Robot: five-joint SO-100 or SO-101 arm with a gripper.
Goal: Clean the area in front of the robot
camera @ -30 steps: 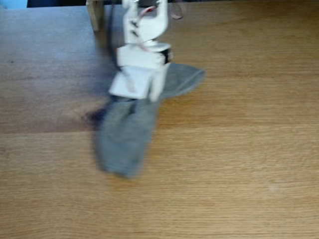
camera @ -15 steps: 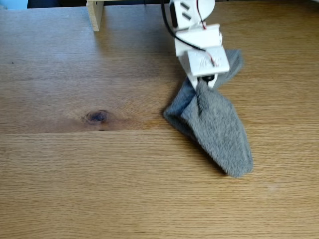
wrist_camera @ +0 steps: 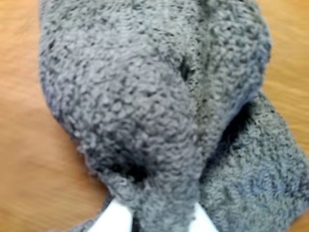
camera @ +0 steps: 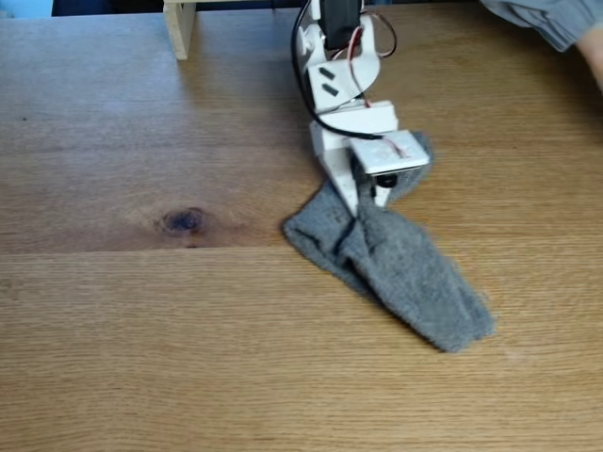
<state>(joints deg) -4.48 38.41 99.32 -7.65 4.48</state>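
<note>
Cloth (camera: 400,268) is what your gripper (camera: 363,209) is clamped on: in the wrist view the two white fingertips (wrist_camera: 116,220) pinch a bunched fold of the gray cloth (wrist_camera: 145,96). In the fixed view your robot arm (camera: 344,94) reaches down from the top edge, and the cloth lies bunched on the table (camera: 141,330), trailing toward the lower right. A dark knot (camera: 184,221) sits well to the cloth's left. A pale wooden post (camera: 179,26) stands at the top left. Someone's sleeve (camera: 546,17) shows at the top right corner.
</note>
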